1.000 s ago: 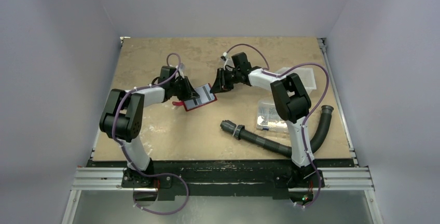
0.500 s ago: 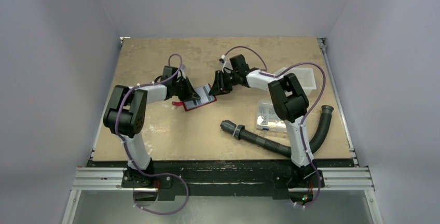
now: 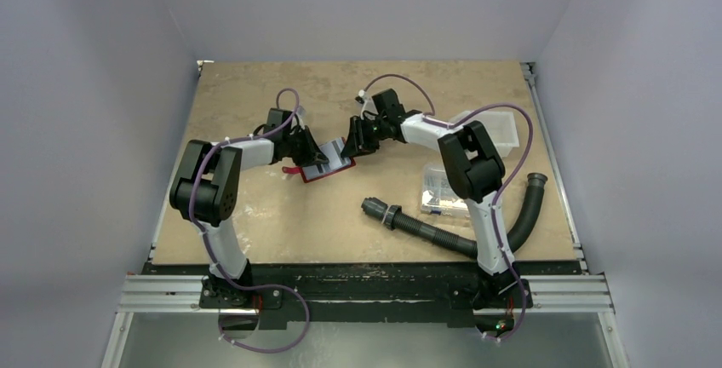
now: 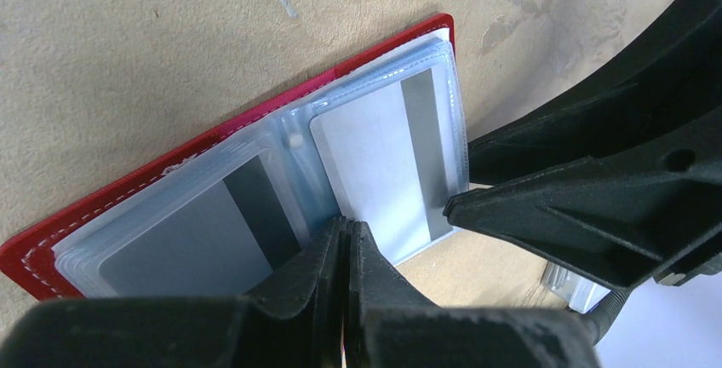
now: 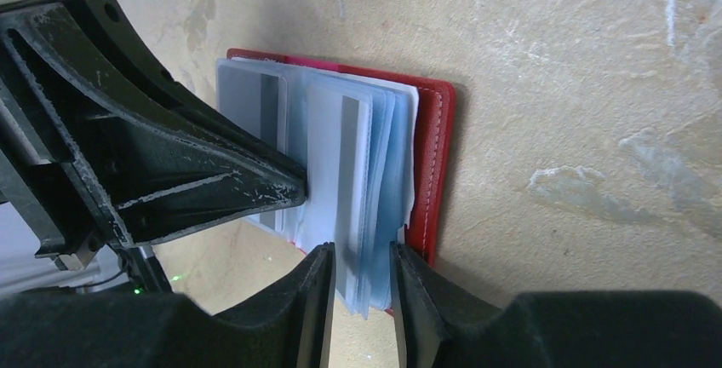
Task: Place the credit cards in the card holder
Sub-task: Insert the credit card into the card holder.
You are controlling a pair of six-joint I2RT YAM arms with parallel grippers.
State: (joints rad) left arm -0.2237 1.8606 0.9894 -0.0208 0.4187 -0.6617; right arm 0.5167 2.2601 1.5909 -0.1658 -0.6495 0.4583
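Observation:
The red card holder [image 3: 317, 172] lies open on the table, its clear sleeves up; it also shows in the left wrist view [image 4: 128, 206] and the right wrist view [image 5: 434, 138]. Pale grey credit cards sit in the sleeves [image 4: 187, 240]. One pale grey credit card [image 4: 379, 155] with a dark stripe sits inside its clear sleeve. My left gripper [image 3: 312, 152] [image 4: 345, 225] is shut, its tips pinched at the sleeves' fold. My right gripper [image 3: 352, 143] [image 5: 361, 259] is part open at the edge of that card and the sleeves around it.
A black corrugated hose [image 3: 426, 230] lies at the near right, curving up to the right edge. A clear compartment box [image 3: 443, 187] sits behind it. A white plastic tray [image 3: 501, 129] stands at the far right. The two grippers' fingers nearly touch over the holder.
My right gripper has stayed at the holder's right edge, with the card. The holder has stayed in place. My left arm's elbow has swung a little; its gripper stays on the holder.

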